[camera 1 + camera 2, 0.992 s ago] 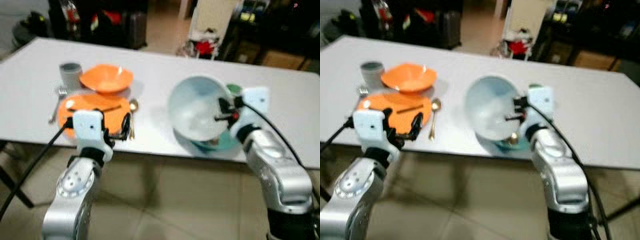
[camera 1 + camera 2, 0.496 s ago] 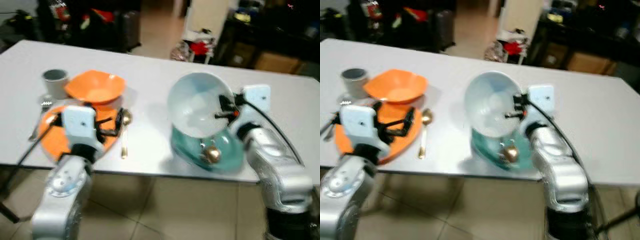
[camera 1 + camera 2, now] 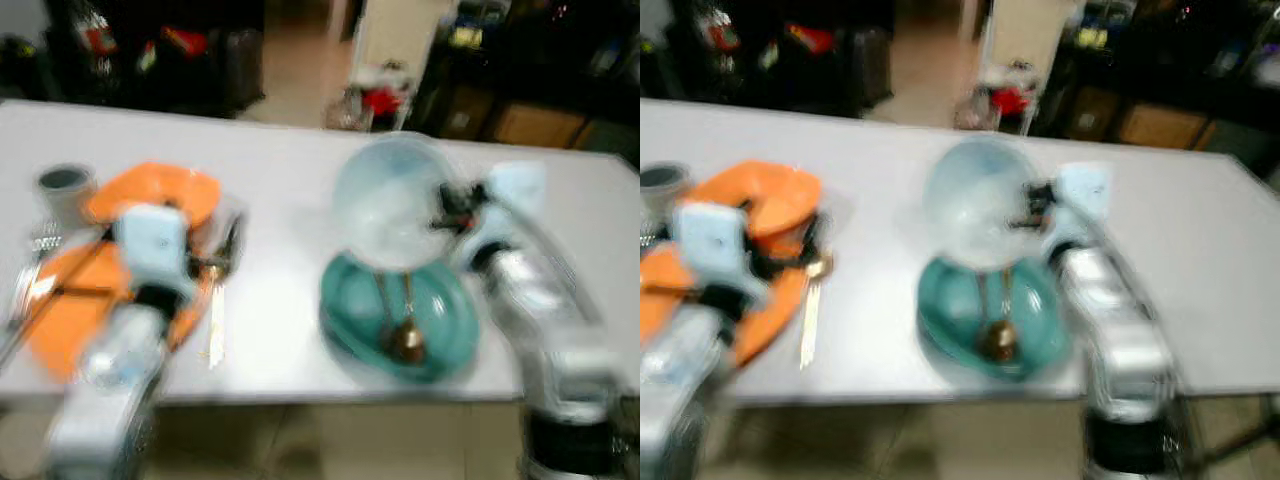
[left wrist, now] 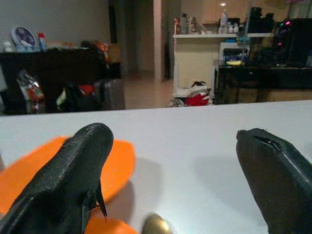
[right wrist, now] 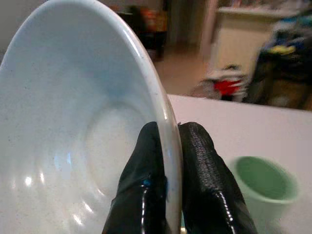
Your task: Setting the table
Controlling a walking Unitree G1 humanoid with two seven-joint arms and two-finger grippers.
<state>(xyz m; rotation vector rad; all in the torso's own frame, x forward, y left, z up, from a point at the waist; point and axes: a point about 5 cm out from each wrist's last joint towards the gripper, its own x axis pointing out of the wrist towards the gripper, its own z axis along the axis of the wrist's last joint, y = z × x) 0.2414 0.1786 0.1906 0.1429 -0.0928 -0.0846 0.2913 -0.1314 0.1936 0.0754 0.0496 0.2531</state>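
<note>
Pale blue, the bowl [image 5: 78, 131] stood tilted on edge above the teal plate [image 3: 440, 335], its rim pinched tight in the right gripper [image 5: 168, 161]. Gold cutlery [image 3: 405, 335] lay on that plate, a green cup [image 5: 263, 187] nearby. Over the orange plate [image 3: 70, 310], beside a gold spoon [image 3: 215, 320], the left gripper [image 4: 185, 161] hung wide open, holding nothing.
</note>
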